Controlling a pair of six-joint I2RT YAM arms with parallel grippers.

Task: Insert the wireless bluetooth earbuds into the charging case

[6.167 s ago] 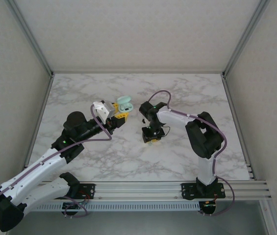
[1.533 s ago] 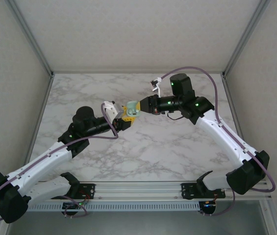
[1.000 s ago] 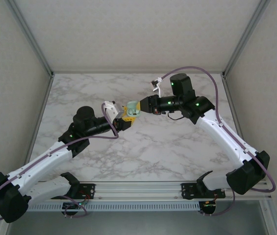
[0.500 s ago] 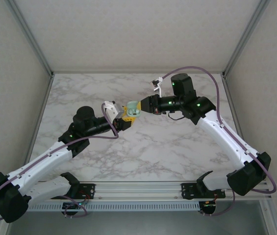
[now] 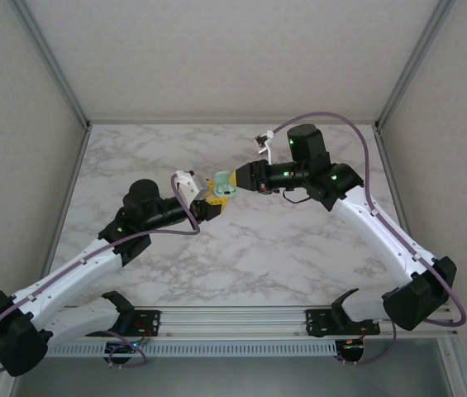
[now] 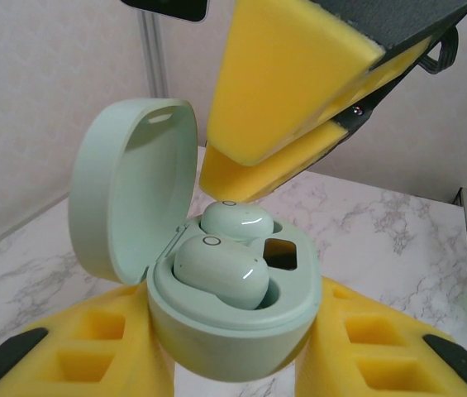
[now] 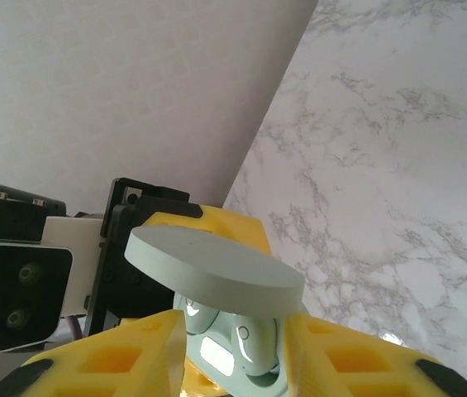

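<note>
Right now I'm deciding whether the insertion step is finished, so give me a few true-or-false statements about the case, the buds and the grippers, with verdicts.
1. The left gripper holds the mint charging case. True.
2. The case lid is closed. False: it stands open.
3. Two mint earbuds sit in the case. True.
4. The case rests on the marble table. False: it is held off the table.
5. The right gripper is far from the case. False: its yellow fingers reach right over the rear earbud.
</note>
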